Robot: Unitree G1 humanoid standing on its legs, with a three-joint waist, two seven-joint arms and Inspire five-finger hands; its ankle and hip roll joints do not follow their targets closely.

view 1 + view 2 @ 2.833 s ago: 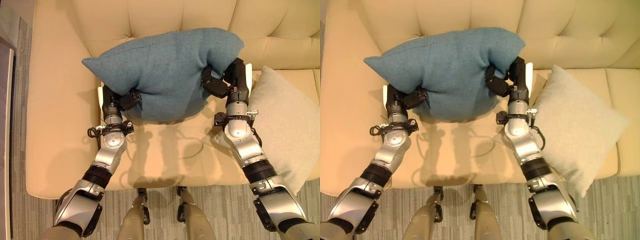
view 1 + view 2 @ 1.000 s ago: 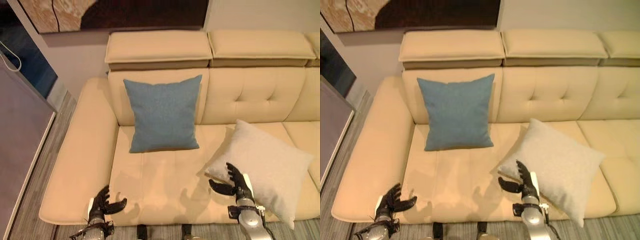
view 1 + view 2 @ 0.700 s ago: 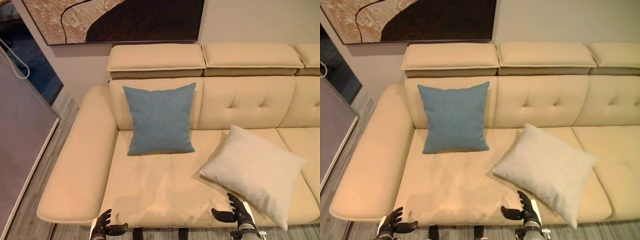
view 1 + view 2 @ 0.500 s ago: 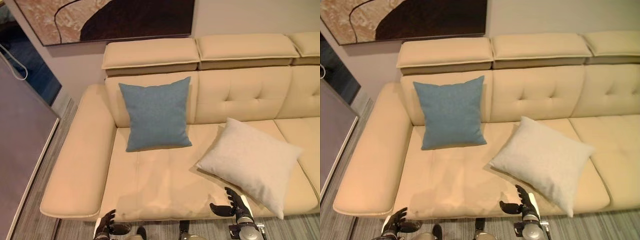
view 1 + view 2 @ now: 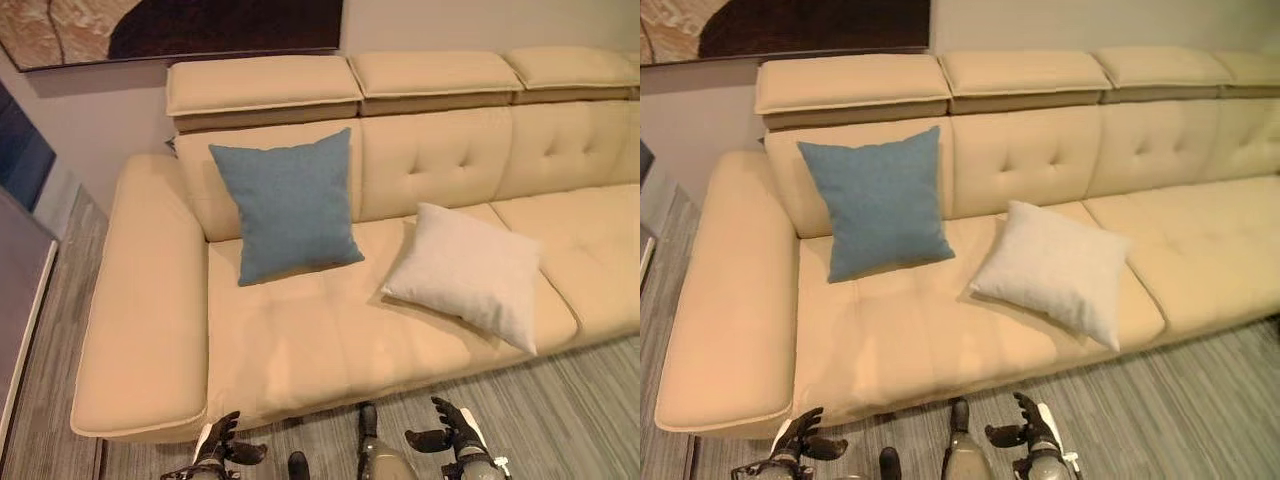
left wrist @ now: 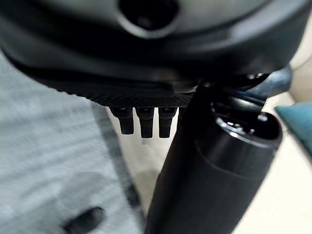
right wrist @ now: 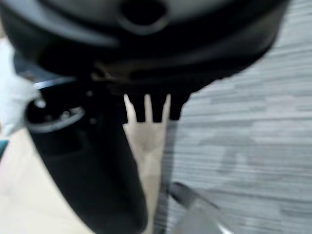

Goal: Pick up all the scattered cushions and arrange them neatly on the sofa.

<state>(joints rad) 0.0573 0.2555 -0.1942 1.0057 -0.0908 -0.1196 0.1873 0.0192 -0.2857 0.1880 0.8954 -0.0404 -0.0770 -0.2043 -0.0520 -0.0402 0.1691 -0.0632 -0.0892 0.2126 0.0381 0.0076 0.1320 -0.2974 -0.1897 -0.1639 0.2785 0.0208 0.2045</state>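
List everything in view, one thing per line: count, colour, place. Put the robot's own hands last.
sofa: one, cream, long, against the wall, with separate headrest blocks on top.
blue cushion: one, blue, upright against the backrest at the sofa's left end.
white cushion: one, off-white, lying flat and askew on the seat, right of the blue cushion.
painting: one, dark brown and tan, on the wall above the sofa.
floor: grey striped, in front of the sofa.
left hand: one, dark, open, low in front of the sofa, holding nothing.
right hand: one, dark, open, low in front of the sofa, holding nothing.
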